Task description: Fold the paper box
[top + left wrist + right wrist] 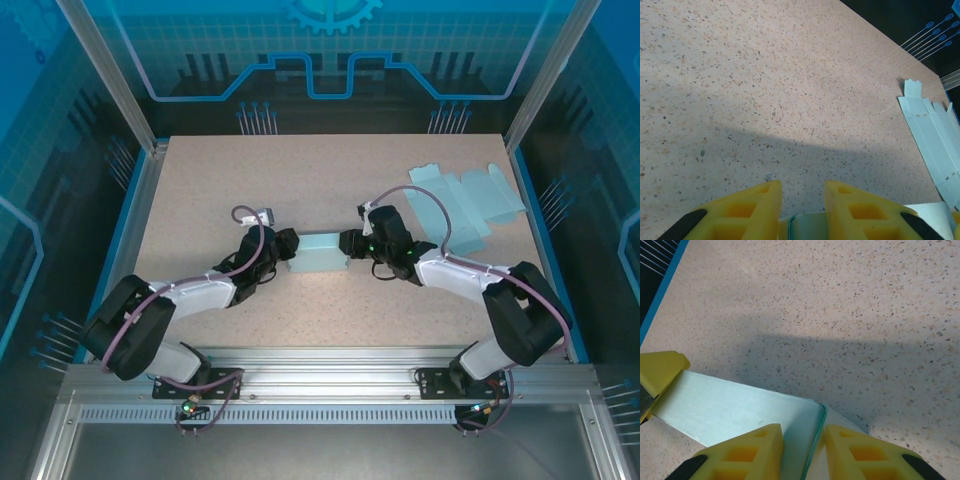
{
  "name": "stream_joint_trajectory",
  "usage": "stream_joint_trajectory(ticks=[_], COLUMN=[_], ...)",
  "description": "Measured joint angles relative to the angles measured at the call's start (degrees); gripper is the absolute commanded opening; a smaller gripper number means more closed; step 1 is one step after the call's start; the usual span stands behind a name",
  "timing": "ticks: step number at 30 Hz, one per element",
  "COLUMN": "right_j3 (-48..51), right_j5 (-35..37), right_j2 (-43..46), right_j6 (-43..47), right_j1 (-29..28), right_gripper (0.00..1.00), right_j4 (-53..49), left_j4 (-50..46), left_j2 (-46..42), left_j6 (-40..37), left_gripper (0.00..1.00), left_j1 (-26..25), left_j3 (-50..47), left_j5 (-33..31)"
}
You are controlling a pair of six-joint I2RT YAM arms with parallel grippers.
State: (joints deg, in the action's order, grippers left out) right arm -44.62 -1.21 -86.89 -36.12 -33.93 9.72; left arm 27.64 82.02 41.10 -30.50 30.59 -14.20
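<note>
A pale teal paper box (318,252) lies on its side in the middle of the table, stretched between both grippers. My left gripper (288,250) holds its left end; in the left wrist view the box end (812,225) fills the gap between the yellow fingers (802,189). At the box's right end is my right gripper (350,243). In the right wrist view its fingers (802,432) straddle the box's end edge, closing around the wall of the box (740,410). The left gripper's yellow fingertip (660,370) shows at the box's far end.
Several flat, unfolded paper box blanks (465,200) lie at the table's back right, also seen as blanks (935,135) in the left wrist view. The speckled tabletop (300,180) is bordered by blue edges and metal frame posts.
</note>
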Motion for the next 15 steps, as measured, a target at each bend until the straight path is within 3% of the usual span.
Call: stream_joint_trajectory(ticks=[8, 15], right_j3=[1.7, 2.5], right_j5=[-0.8, -0.7], right_j2=[-1.4, -1.2], right_j6=[-1.2, -1.2], right_j1=[0.2, 0.1], right_gripper=[0.27, 0.28], right_j4=[6.2, 7.3], left_j4=[6.5, 11.9], left_j2=[-1.5, -1.7], left_j6=[1.9, 1.9], left_gripper=[0.23, 0.41], left_j1=[0.0, 0.0], left_j3=[-4.9, -8.2], left_j5=[-0.2, 0.1])
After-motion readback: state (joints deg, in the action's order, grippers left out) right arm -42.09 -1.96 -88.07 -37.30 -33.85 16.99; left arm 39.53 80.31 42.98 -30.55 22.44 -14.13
